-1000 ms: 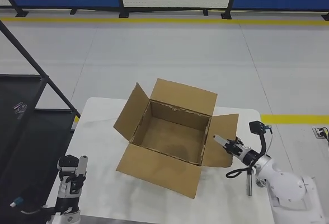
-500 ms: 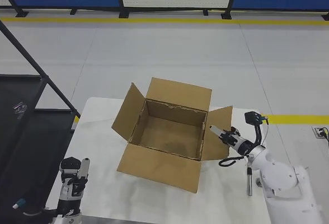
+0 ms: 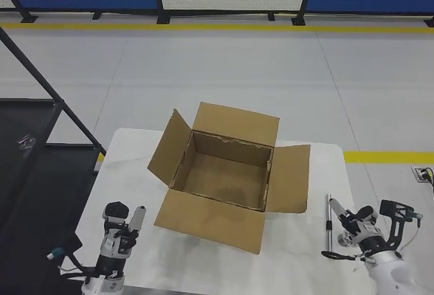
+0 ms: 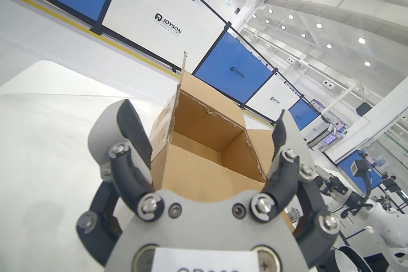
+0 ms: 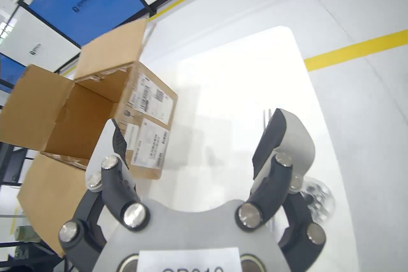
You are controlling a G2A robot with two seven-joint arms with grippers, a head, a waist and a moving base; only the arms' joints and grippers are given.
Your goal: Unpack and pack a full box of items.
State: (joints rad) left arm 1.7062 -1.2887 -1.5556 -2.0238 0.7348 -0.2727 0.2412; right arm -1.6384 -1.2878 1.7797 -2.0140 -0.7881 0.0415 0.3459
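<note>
1. The left gripper (image 3: 126, 221) hovers over the white worktop's (image 3: 128, 158) near left corner, fingers spread, grasping nothing.
2. The cardboard box (image 3: 209, 221) stands mid-worktop, its flaps folded outward.
3. The right gripper (image 3: 342, 212) sits near the worktop's right edge, released, well apart from the box.

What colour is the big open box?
The box is plain brown cardboard, clearest in the top view.

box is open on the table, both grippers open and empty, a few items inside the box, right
No: the top view shows the box empty, bare floor. It is open on the table, and the left gripper and right gripper are open and empty.
</note>
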